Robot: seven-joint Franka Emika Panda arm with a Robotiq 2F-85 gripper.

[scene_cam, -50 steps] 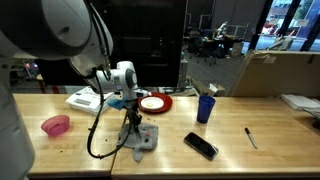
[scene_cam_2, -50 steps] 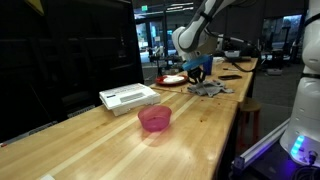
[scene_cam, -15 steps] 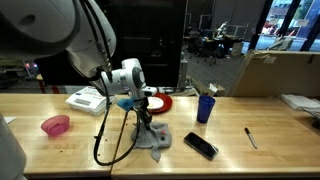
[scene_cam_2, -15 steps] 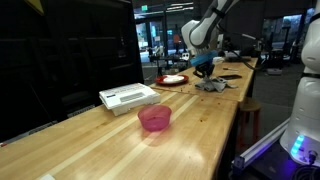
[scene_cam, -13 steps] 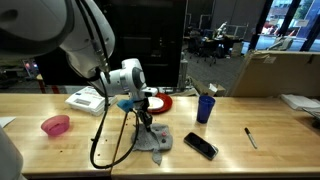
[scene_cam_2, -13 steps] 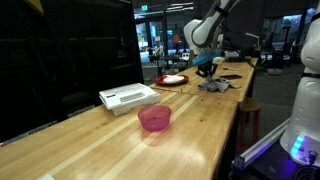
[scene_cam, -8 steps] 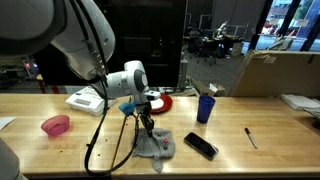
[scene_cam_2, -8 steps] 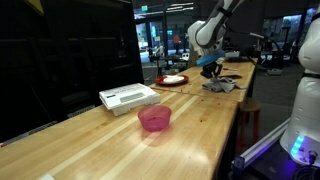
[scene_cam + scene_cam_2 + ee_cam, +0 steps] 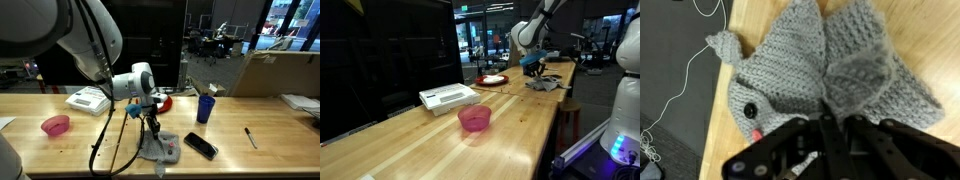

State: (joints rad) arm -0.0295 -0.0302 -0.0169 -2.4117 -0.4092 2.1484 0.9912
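Note:
My gripper is shut on a grey knitted cloth toy and pinches up a fold of it. The rest of the cloth drapes on the wooden table near its front edge. In the wrist view the fingers clamp a raised fold of the grey knit, which has a dark button eye and a red mark. The gripper and cloth show small in the far exterior view.
A black phone lies just beside the cloth. A blue cup, a red-rimmed plate, a pen, a pink bowl and a white box stand on the table. A cable hangs off the arm.
My gripper has moved along the table toward the phone, dragging the grey cloth with it. The other objects have not moved.

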